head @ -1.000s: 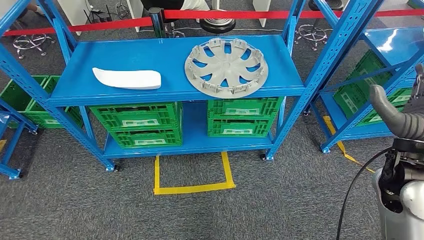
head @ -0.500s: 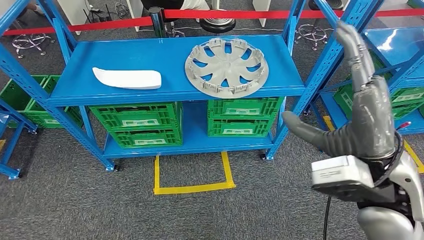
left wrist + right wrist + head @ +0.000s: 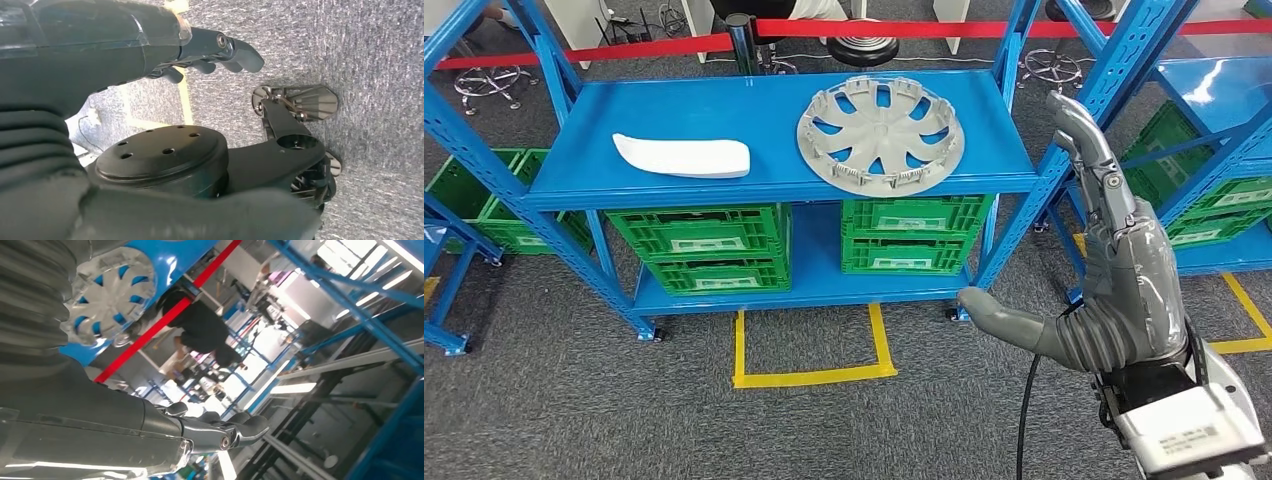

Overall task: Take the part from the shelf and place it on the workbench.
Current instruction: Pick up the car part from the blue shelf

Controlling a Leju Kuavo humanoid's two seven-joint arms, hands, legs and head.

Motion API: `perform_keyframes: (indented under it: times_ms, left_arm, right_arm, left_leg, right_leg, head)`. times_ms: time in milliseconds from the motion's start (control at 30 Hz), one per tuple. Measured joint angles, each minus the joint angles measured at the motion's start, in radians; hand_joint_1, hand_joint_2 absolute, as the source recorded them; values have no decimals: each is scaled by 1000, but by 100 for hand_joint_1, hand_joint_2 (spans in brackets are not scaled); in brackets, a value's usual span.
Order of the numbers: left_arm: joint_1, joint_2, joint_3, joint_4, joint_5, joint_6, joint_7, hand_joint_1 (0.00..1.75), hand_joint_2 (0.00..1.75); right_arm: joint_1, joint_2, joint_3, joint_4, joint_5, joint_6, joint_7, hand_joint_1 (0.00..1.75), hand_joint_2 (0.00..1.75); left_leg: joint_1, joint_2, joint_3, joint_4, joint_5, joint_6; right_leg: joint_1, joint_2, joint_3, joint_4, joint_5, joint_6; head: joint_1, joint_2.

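While the wheel cover (image 3: 880,133) lies flat on the top board of the blue shelf (image 3: 724,110), toward the shelf's right end, the right hand (image 3: 1124,275) is raised in front of the shelf's right post, at about four o'clock from the cover and well apart from it. That hand is released — fingers stretched up and away, thumb sticking out to the side, nothing in its grasp. From the right wrist camera the same fingers (image 3: 235,432) reach out into open air, with the wheel cover (image 3: 107,297) off beyond the ribbed cuff.

At nine o'clock from the cover, on the same board, rests a white curved panel (image 3: 682,155). Green crates (image 3: 804,245) sit on the lower board, two stacks side by side. A yellow tape outline (image 3: 809,350) marks the grey carpet at six o'clock from the shelf, and a red barrier strip (image 3: 624,47) runs behind it.

The left hand (image 3: 150,45) hangs over the carpet — its fingers lie apart and slightly bent, holding nothing.
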Motion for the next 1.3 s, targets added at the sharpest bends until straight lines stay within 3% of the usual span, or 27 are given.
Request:
perform_keyframes:
  times_ms: [267,1000,1133,1300]
  left_arm:
    - [0,0,-15,0,0,0,5,0,0]
    - [0,-1,-37,0,5,0,-17,0,0]
    - [0,1,-45,0,7,6,-15,0,0]
    - [-1,14,-46,0,33,39,-7,0,0]
  right_arm:
    - [95,-2,-54,28,-28,-147,10,0,175]
    - [183,9,-179,128,-5,-208,53,0,175]
    - [196,12,-193,147,-18,-212,39,0,0]
    - [192,31,-190,166,-41,-218,-13,0,0]
  left_leg:
    - [0,-6,-1,0,0,0]
    - [0,-4,-1,0,0,0]
    - [0,-3,-1,0,0,0]
    - [0,2,-1,0,0,0]
  right_leg:
    - [0,-4,0,0,-1,1]
    - [0,-4,0,0,-2,2]
    - [0,-4,0,0,-2,2]
    - [0,-3,0,0,-2,2]
  head:
    - [0,0]
    - [0,0]
    - [0,0]
    - [0,0]
